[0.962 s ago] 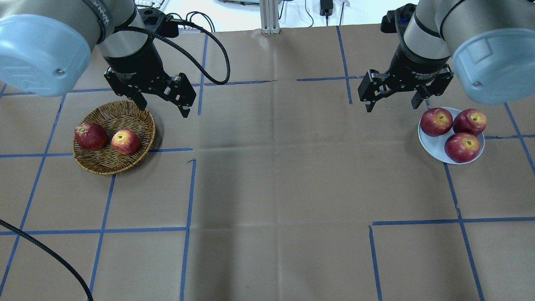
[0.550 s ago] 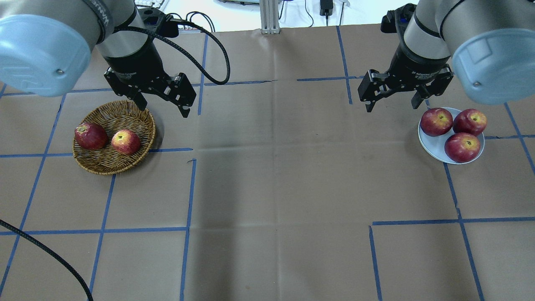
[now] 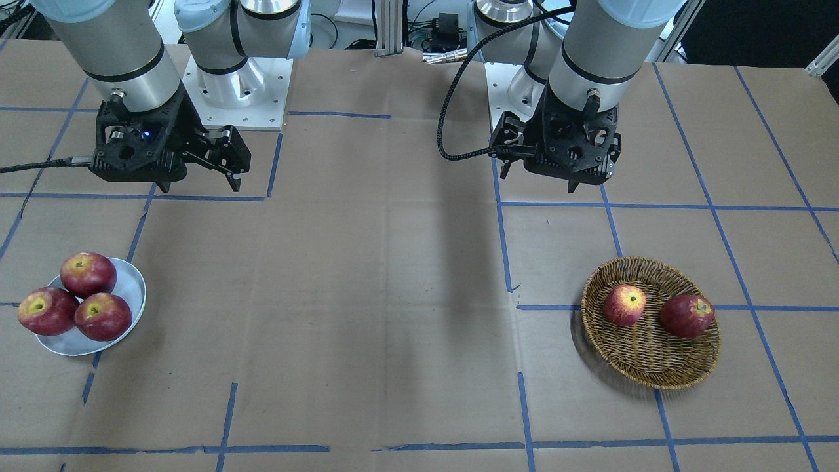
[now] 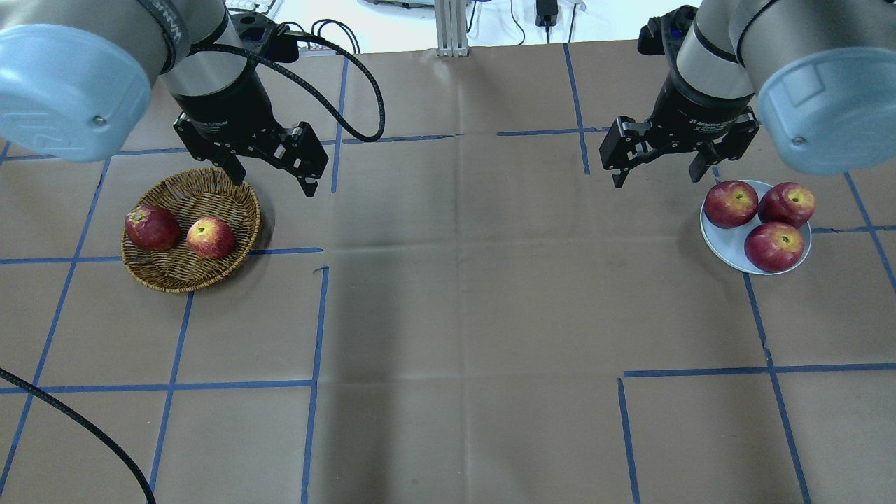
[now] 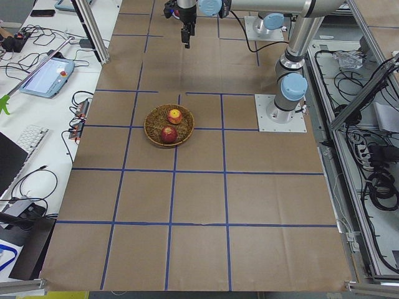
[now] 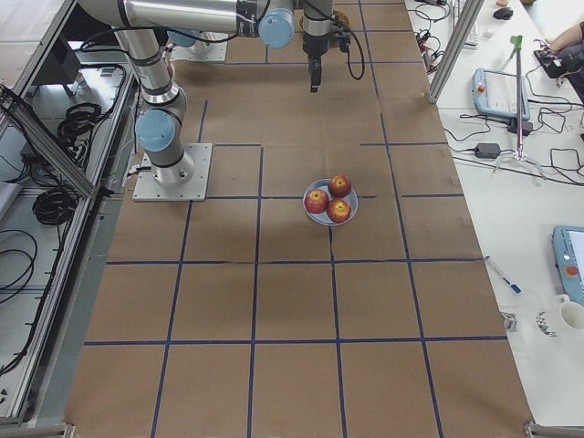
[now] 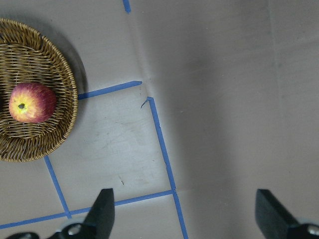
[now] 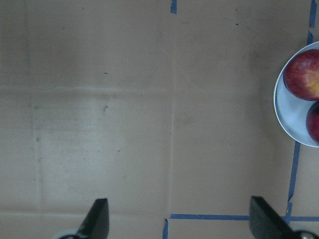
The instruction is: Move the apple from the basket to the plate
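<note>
The apple (image 4: 211, 237), pale streaky red with a yellow-orange top, lies in the wicker basket (image 4: 175, 280) on the table's left, next to a deep-red apple (image 4: 152, 227). It also shows in the front-facing view (image 3: 624, 305) and the left wrist view (image 7: 32, 102). The white plate (image 4: 728, 245) on the right holds three deep-red apples. My left gripper (image 4: 274, 183) is open and empty, above the table just beyond the basket's far right rim. My right gripper (image 4: 658, 179) is open and empty, above the table left of the plate.
Brown paper with blue tape lines covers the table. A black cable (image 4: 70, 420) crosses the near left corner. The left arm's cable (image 3: 459, 98) loops beside its wrist. Two mounting plates (image 3: 236, 98) sit at the robot's side.
</note>
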